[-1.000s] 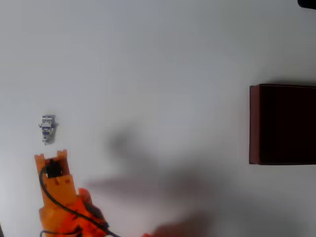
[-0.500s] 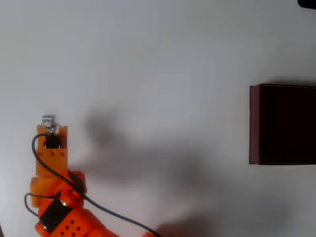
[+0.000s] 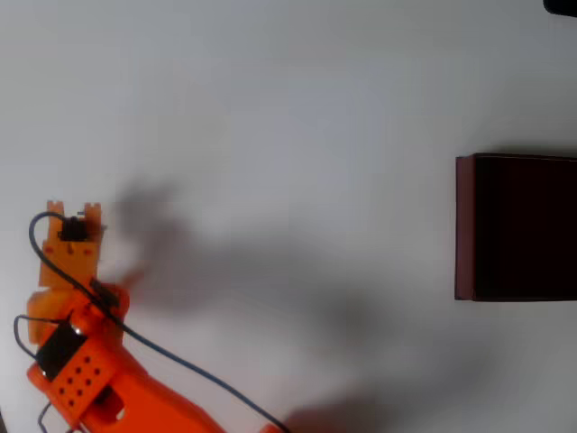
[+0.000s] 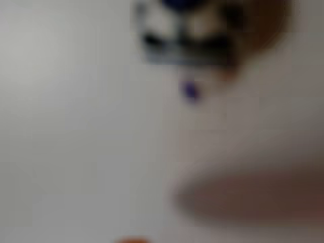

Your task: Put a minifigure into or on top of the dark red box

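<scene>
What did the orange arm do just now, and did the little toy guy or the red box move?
The claw slid up the overhead picture and now covers the spot where the minifigure lay. A grip can't be confirmed; the wrist view is blurry. The dark red box stayed put at the right edge.

The orange gripper [image 3: 72, 216] covered the minifigure [image 4: 185, 35] from above. The wrist view was very blurry, so the toy looked like a smudge. The dark red box [image 3: 464, 225] was cut off at the right edge.
</scene>
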